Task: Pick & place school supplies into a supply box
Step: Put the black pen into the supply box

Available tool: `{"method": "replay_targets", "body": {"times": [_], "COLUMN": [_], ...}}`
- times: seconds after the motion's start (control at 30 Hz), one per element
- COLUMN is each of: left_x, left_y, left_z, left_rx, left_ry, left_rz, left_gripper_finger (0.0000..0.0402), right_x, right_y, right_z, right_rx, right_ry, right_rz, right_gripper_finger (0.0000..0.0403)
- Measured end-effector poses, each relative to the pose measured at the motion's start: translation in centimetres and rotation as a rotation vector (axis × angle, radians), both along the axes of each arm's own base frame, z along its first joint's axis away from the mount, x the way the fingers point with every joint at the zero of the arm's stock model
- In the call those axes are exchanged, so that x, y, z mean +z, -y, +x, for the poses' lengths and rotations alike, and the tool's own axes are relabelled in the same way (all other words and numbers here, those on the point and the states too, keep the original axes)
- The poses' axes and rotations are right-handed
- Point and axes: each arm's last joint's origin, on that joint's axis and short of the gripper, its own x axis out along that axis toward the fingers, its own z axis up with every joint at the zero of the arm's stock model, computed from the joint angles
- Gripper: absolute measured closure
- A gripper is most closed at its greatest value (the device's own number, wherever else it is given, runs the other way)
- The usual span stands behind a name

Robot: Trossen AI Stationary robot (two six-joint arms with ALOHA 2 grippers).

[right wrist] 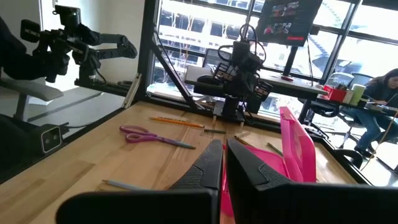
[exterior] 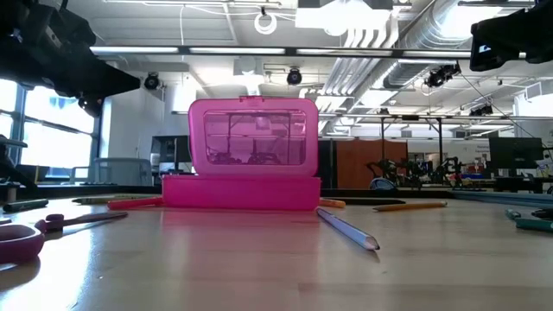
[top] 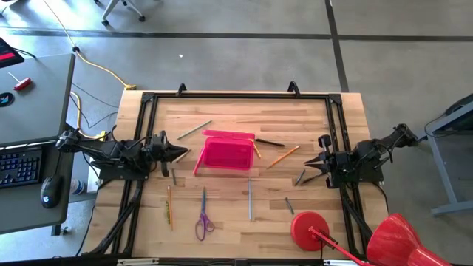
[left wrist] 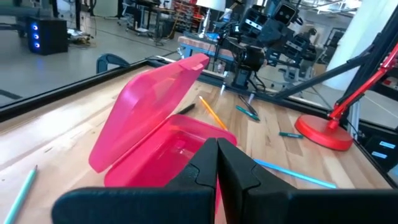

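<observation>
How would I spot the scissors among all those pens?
Start at the pink supply box in the middle of the wooden table. Go toward the table's near edge on the left arm's side: the scissors lie there, the only item with purple loop handles.

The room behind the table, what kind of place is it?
Probably a robotics lab or workshop: a desk with a keyboard and mouse beside the wooden table, exposed ceiling ducts, and a person seated at a workbench.
</observation>
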Motion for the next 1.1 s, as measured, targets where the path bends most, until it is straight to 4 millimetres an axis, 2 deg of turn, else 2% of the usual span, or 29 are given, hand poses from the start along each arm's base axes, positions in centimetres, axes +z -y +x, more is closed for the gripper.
{"method": "replay_targets", "body": {"times": [0.23,0.5,0.7,0.93,1.1], "left_x": [0.0,0.0,0.0,0.2,0.6], "left_y": [0.0,0.0,-0.1,-0.2,-0.1], "left_z": [0.0,0.0,0.0,0.0,0.0], "left_rx": [0.0,-0.007,0.037,0.061,0.039], "left_ry": [0.0,-0.007,-0.008,-0.022,0.028], "left_rz": [0.001,0.028,0.05,0.152,0.129], "left_gripper_finger": [0.0362,0.0362,0.0362,0.0362,0.0362], "right_x": [0.0,0.2,0.6,1.0,2.3], "right_y": [0.0,0.1,0.0,-0.1,0.4], "right_z": [0.0,0.0,0.0,-0.1,-0.3], "right_rx": [0.0,-0.046,-0.016,0.009,-0.143], "right_ry": [0.0,0.03,0.105,0.141,0.272], "right_rz": [-0.001,-0.103,-0.257,-0.247,-0.347], "right_gripper_finger": [0.0403,0.0403,0.0403,0.0403,0.0403]}}
